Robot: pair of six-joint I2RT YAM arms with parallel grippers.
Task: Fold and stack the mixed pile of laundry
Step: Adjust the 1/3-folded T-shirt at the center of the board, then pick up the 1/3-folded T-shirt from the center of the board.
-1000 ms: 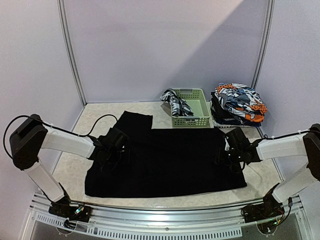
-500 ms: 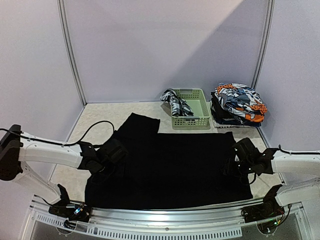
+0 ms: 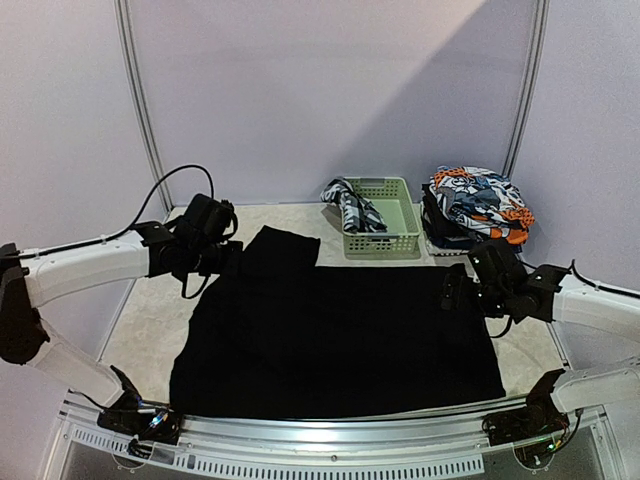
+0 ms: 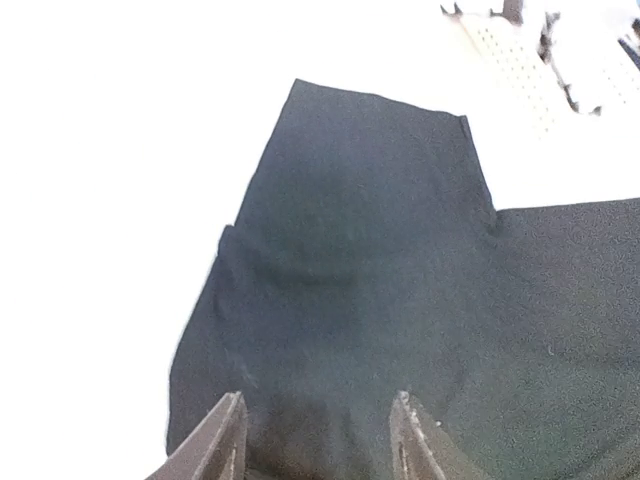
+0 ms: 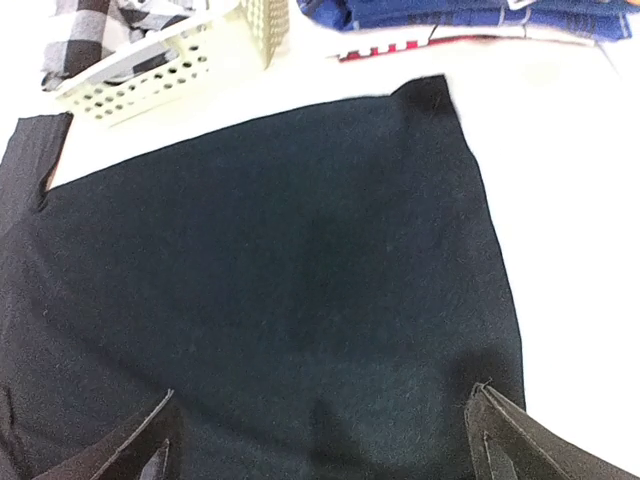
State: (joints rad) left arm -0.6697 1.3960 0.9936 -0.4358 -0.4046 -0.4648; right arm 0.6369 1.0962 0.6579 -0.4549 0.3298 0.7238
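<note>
- The black cloth (image 3: 340, 330) lies flat on the bench (image 3: 150, 320). It fills most of the middle and reaches almost to the near edge, with its long side running left to right.
- A narrow flap (image 3: 282, 246) of the cloth sticks out towards the far edge at the left end.
- The left claw (image 3: 222, 256) hangs over the cloth's far-left part, just beside that flap. Its fingers (image 4: 222, 440) are spread with nothing pinched, and the flap stretches away ahead of them.
- The right claw (image 3: 455, 292) is over the cloth's far-right corner with its fingers (image 5: 498, 428) spread very wide. It holds nothing, and the cloth lies beneath and ahead of it.
- The checked shirt (image 3: 350, 205) is draped over the left rim of the basket (image 3: 385, 240) near the far edge.
- The printed pieces (image 3: 480, 205) are heaped in the far right corner, close beyond the right claw.
- To my eye the fold comes next, and the flap is what matters. It lies on the left arm's side and points away from the near edge, so the left claw looks better placed to bring it in.
</note>
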